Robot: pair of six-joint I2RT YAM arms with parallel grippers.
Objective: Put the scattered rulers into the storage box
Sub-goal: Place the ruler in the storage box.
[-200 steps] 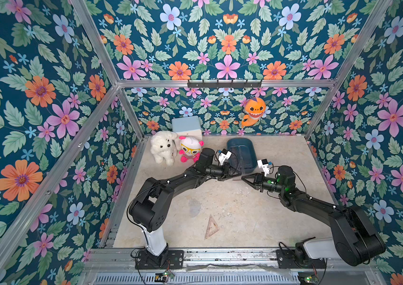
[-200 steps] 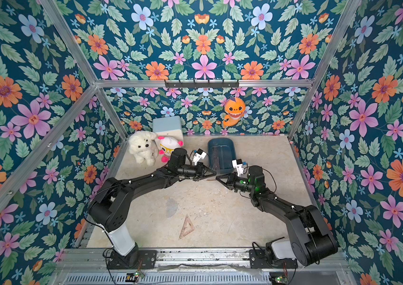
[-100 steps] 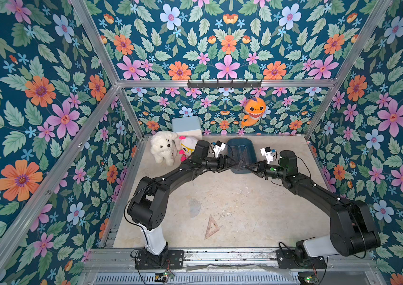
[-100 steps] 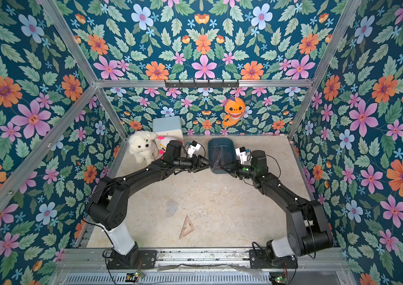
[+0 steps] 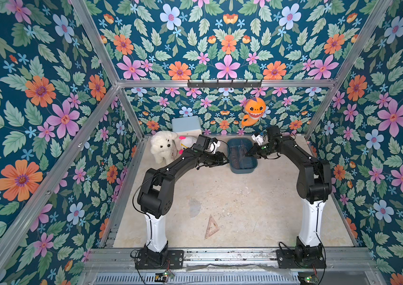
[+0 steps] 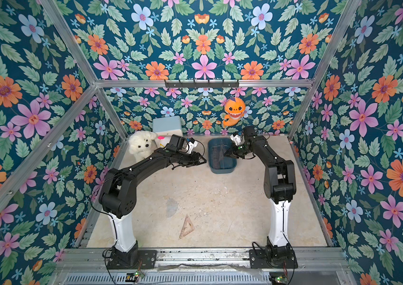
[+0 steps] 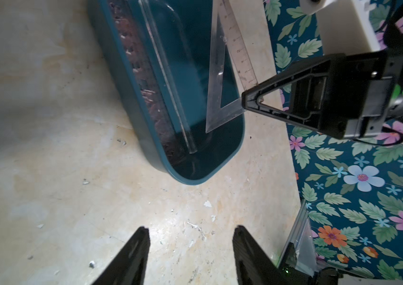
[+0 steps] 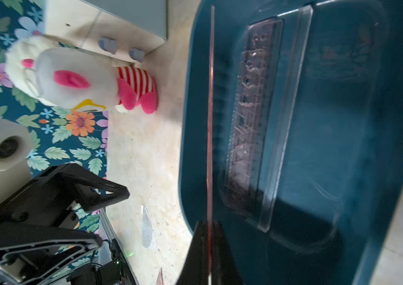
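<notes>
The dark teal storage box (image 5: pixel 242 167) (image 6: pixel 221 169) stands at the back of the table. A stencil ruler (image 7: pixel 146 81) (image 8: pixel 252 111) and a clear straight ruler (image 7: pixel 168 81) (image 8: pixel 286 118) lie in it. My right gripper (image 5: pixel 248 154) (image 6: pixel 227 154) (image 8: pixel 209 223) is shut on a triangular set square (image 7: pixel 217 74) (image 8: pixel 210 98), held upright over the box (image 7: pixel 126 81). My left gripper (image 5: pixel 223 160) (image 6: pixel 201 161) (image 7: pixel 190 230) is open and empty beside the box's left wall. A second set square (image 5: pixel 211 227) (image 6: pixel 187 227) and a clear protractor (image 5: pixel 194 207) (image 6: pixel 171 208) lie on the table near the front.
A white plush dog (image 5: pixel 162 146), a pink and white plush (image 5: pixel 187 142) and a pale blue cube box (image 5: pixel 186 124) stand at the back left, close behind my left arm. An orange plush (image 5: pixel 253 111) hangs on the back wall.
Both arms have swung back from mid-table to the box. My left gripper has gone from shut to open. My right gripper has carried the set square over the box.
</notes>
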